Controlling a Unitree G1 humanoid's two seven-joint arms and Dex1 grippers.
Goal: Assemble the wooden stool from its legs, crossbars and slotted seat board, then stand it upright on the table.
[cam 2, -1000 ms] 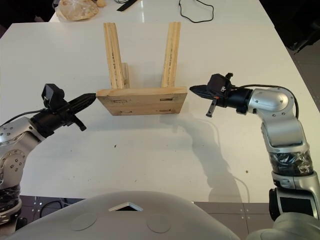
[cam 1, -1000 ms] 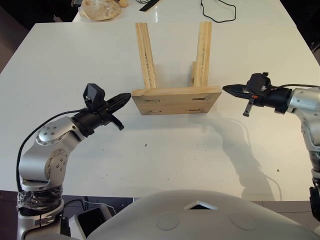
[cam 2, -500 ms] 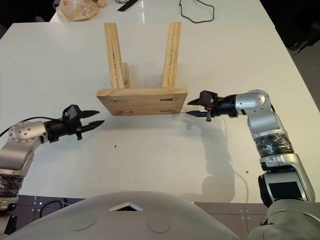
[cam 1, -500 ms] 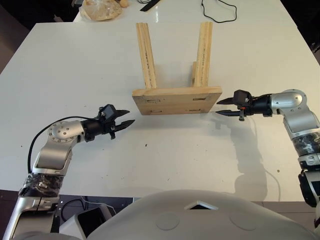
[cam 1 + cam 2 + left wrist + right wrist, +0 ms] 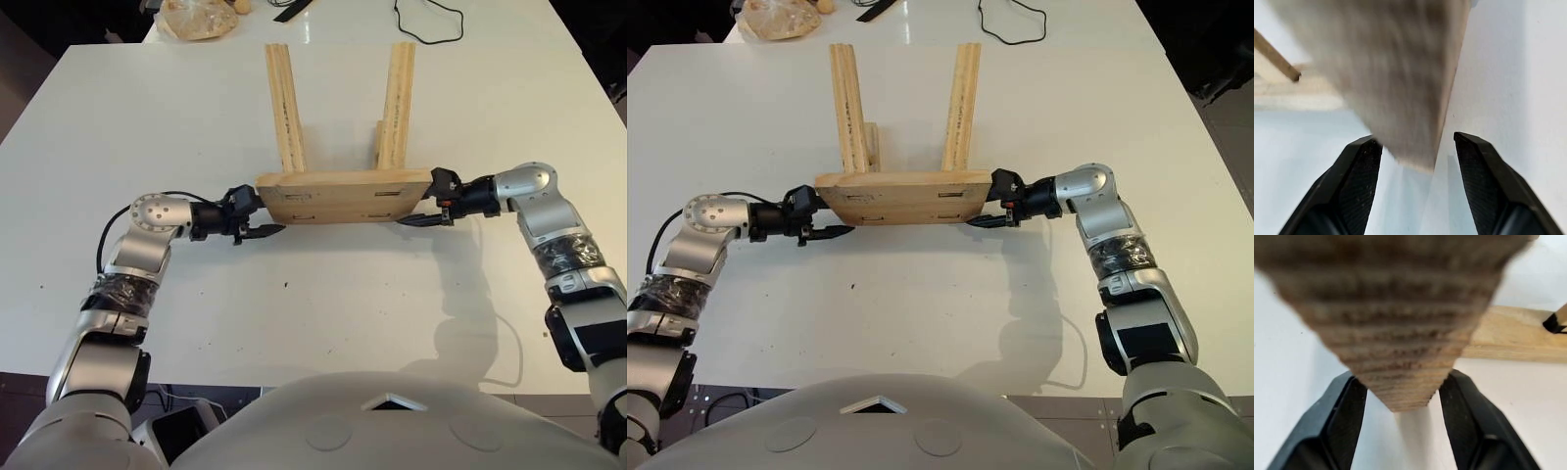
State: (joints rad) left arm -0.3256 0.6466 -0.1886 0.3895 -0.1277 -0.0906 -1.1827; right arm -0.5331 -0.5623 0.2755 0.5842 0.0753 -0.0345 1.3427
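The assembled wooden stool lies on its side mid-table. Its slotted seat board [image 5: 343, 196] stands on edge towards me, and two legs [image 5: 286, 108] [image 5: 399, 98] point away. My left gripper [image 5: 263, 211] is at the board's left end, open, with one finger on the near side and one on the far side of the board. In the left wrist view the board's end [image 5: 1391, 73] sits between the fingers [image 5: 1359, 181], with a gap on one side. My right gripper [image 5: 423, 201] straddles the right end, also open. Its fingers [image 5: 1347, 421] lie close against both faces of the board [image 5: 1396, 308].
A plastic bag [image 5: 199, 18] and a black cable [image 5: 426, 22] lie on the table's far side, behind the stool's legs. White tabletop [image 5: 333, 313] stretches bare between the stool and the near edge.
Both grippers have moved inward from open table to the seat board's two ends, and their fingers now straddle it. The stool has not moved.
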